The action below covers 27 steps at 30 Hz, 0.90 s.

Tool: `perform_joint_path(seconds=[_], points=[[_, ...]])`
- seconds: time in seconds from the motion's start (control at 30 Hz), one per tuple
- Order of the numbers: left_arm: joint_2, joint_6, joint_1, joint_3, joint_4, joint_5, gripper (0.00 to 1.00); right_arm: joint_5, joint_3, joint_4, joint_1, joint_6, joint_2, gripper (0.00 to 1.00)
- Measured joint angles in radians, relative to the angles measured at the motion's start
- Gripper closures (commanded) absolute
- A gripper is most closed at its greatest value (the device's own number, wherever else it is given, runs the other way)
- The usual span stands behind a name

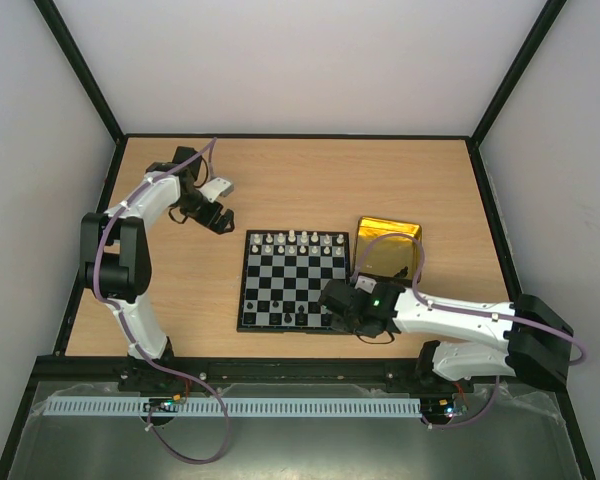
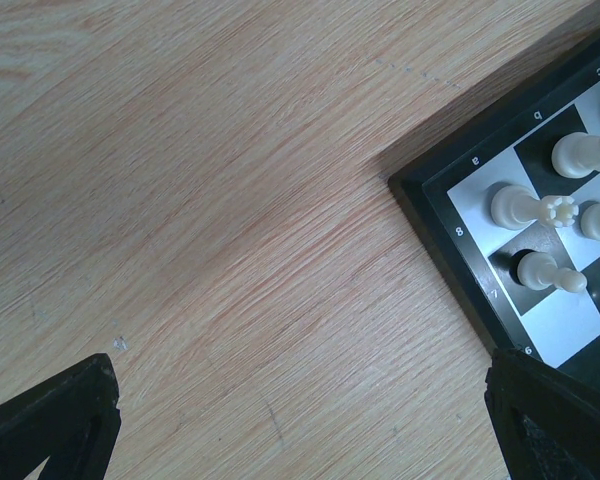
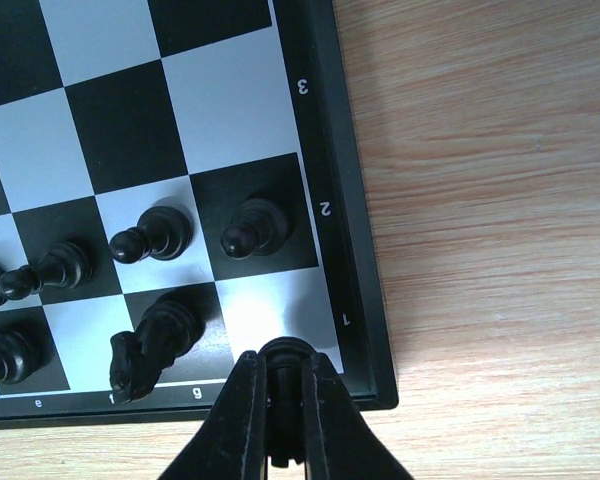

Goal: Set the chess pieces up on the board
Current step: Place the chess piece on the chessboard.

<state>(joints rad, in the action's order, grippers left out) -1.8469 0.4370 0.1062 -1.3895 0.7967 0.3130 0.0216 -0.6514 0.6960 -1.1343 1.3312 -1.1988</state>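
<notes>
The board (image 1: 242, 290) lies mid-table with white chess pieces (image 1: 295, 240) in its two far rows and black ones (image 1: 290, 318) along the near edge. My right gripper (image 1: 342, 318) hangs over the board's near right corner. In the right wrist view the right gripper (image 3: 283, 385) is shut on a small black piece (image 3: 285, 352) above the light corner square. A black knight (image 3: 155, 340) and two black pawns (image 3: 255, 228) stand beside it. My left gripper (image 2: 305, 400) is open over bare wood, just off the board's far left corner (image 2: 435, 215), where white pieces (image 2: 515, 205) stand.
A shiny gold tray (image 1: 388, 250) sits against the board's right side, at its far end. Black frame rails (image 1: 110, 230) and pale walls bound the wooden table on three sides. The right arm (image 1: 460, 318) stretches in from the near right.
</notes>
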Motion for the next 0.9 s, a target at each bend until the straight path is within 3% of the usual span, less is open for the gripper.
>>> perform_joint_path(seconds=[0.9], points=[[0.0, 0.001, 0.0, 0.0, 0.0, 0.0, 0.01, -0.041, 0.0, -0.051, 0.048, -0.07, -0.055, 0.91]])
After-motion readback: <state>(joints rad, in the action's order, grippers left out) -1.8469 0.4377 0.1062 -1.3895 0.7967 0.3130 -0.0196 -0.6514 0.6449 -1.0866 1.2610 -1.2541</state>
